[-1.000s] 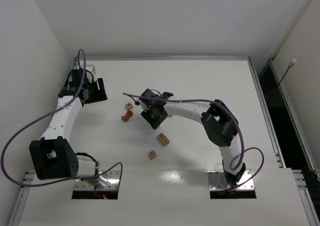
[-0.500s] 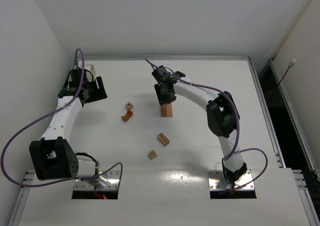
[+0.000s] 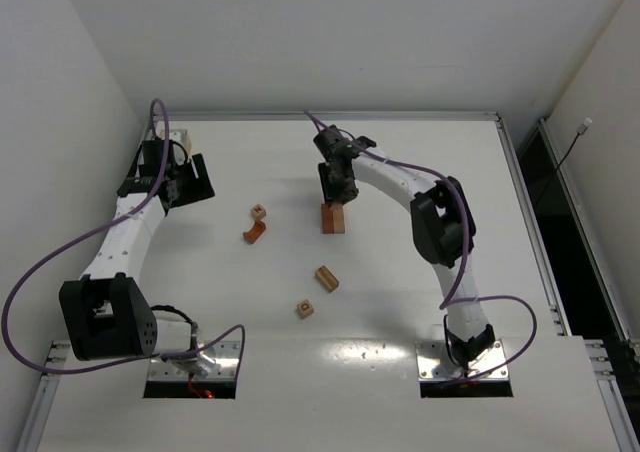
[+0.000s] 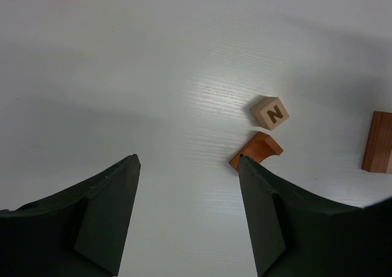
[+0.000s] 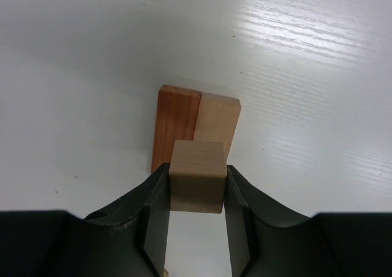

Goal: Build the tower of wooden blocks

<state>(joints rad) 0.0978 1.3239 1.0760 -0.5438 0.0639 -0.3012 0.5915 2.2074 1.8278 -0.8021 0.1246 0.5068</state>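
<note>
Right gripper [image 5: 197, 194] is clamped on a light tan cube [image 5: 197, 174], one dark finger pressed flat against each side of it. The cube's visible faces are plain, with fine grain. It hangs over the near end of a pair of bars [image 5: 196, 127] lying side by side and touching on the table: the left one is reddish-brown, the right one pale tan (whether the cube rests on them cannot be told). From above, this pair sits near the middle of the table, directly under the gripper.

To its left lie a tan cube printed with an N [image 3: 259, 211] and, just beside it, a reddish-brown arch piece [image 3: 254, 233]. Nearer the arm bases sit a short loose bar [image 3: 326, 278] and a small marked cube [image 3: 305, 309], apart from each other.

Off at the far-left side, the left gripper [image 4: 188, 212] hovers above bare surface with its jaws apart and nothing between them.

The table [image 3: 430, 157] is white with a faint wood grain, edged by a metal rail [image 3: 400, 116], and plain white walls [image 3: 300, 32] enclose it.
</note>
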